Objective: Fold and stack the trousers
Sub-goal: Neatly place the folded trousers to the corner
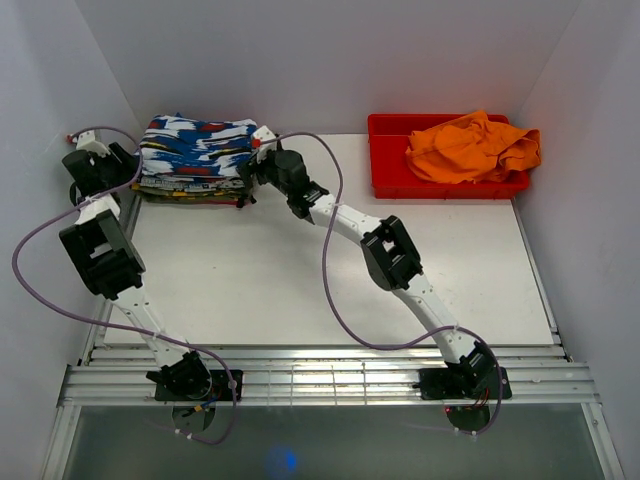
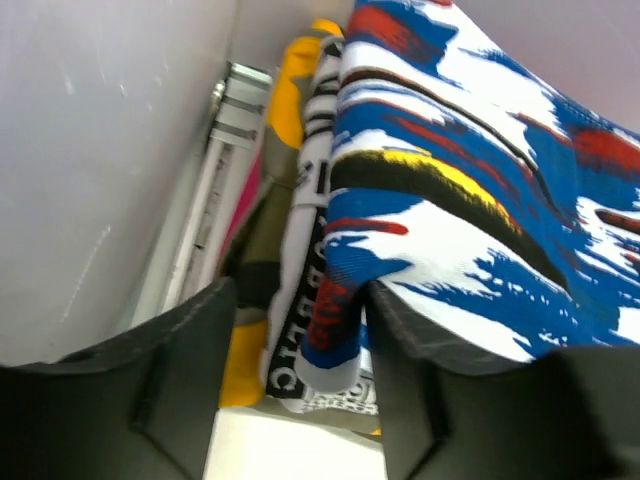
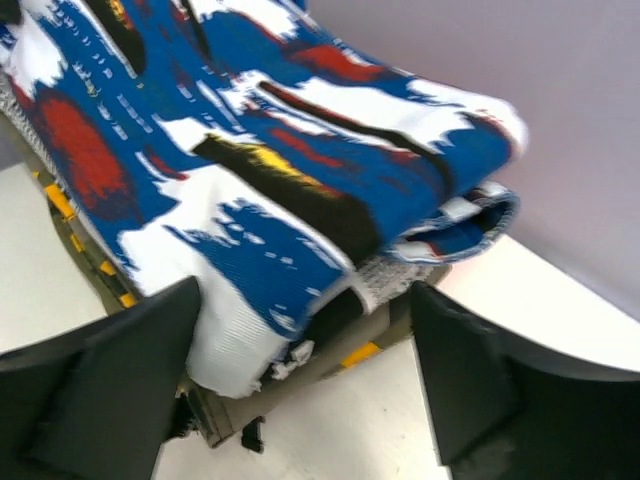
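The trousers (image 1: 195, 143), royal blue with white streaks and red, black and yellow patches, lie folded on top of a stack of folded clothes (image 1: 190, 185) at the back left of the table. My left gripper (image 1: 130, 160) is open at the stack's left side. In the left wrist view (image 2: 300, 370) the trousers' edge (image 2: 440, 200) and the layers under it sit between the jaws, with the trousers against the right finger (image 2: 440, 380). My right gripper (image 1: 252, 168) is open at the stack's right side. In the right wrist view (image 3: 300, 370) the jaws stand wide round the trousers' corner (image 3: 300, 200).
A red bin (image 1: 385, 180) at the back right holds crumpled orange cloth (image 1: 470, 148). White walls close in the table on the left, back and right; the stack sits close to the left wall (image 2: 100, 150). A newspaper-print cloth (image 2: 305, 230) lies under the trousers.
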### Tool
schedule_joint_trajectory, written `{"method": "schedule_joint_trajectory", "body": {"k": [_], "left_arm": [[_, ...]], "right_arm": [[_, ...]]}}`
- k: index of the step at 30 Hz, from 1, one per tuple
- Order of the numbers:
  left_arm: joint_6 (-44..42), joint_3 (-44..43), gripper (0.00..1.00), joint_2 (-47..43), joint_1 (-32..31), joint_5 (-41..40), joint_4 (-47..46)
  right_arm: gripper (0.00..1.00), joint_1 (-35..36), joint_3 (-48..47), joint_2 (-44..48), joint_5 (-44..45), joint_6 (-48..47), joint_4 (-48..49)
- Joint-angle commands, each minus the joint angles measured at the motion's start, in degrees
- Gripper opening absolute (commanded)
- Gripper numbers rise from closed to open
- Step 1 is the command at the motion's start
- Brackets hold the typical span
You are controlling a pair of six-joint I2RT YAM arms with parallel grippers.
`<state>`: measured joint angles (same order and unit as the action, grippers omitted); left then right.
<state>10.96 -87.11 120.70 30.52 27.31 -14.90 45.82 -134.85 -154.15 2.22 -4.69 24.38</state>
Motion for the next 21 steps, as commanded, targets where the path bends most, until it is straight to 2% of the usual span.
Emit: {"method": "schedule_joint_trajectory", "body": {"k": [1, 2, 3, 5, 12, 16, 19, 20, 21], "left_arm": [[-0.8, -6.8, 0.66, -2.2, 1.5, -6.3, 4.9], [-0.8, -7.9, 0.68, -3.0, 1.5, -6.7, 6.5], [-0.9, -10.3, 0.73, -3.3, 1.6, -6.8, 8.2], [-1.1, -12.8, 0.77, -3.8, 1.6, -7.2, 14.2], [-6.6, -17.1, 0.98, -9.5, 1.6, -10.2, 29.6], [-10.4, -17.4, 0.98, -14.2, 1.7, -12.0, 38.5], [-13.5, -14.2, 0.98, -17.8, 1.7, -12.0, 41.7], [-13.6, -13.6, 0.98, -19.6, 1.7, -11.7, 43.3], [-13.9, -14.0, 0.98, -20.0, 1.7, -7.8, 45.0]], "right_arm": [[0.93, -3.5, 2.2, 10.0, 5.0, -1.4, 2.1], [0.97, -3.8, 2.4, 11.7, 5.0, -1.1, 0.1], [0.95, -3.9, 2.4, 12.5, 4.9, -1.2, -1.0], [0.90, -4.4, 3.2, 15.3, 5.8, -1.9, -2.6], [0.90, -7.2, 6.7, 25.2, 3.9, -2.1, -10.0], [0.90, -11.4, 6.5, 29.8, 1.7, -0.9, -20.2], [0.90, -15.3, 9.4, 34.7, -1.6, 0.6, -27.1], [0.90, -16.4, 10.3, 37.5, -4.6, 0.8, -31.9], [0.90, -17.3, 11.3, 39.0, -5.5, 0.6, -34.6]]}}
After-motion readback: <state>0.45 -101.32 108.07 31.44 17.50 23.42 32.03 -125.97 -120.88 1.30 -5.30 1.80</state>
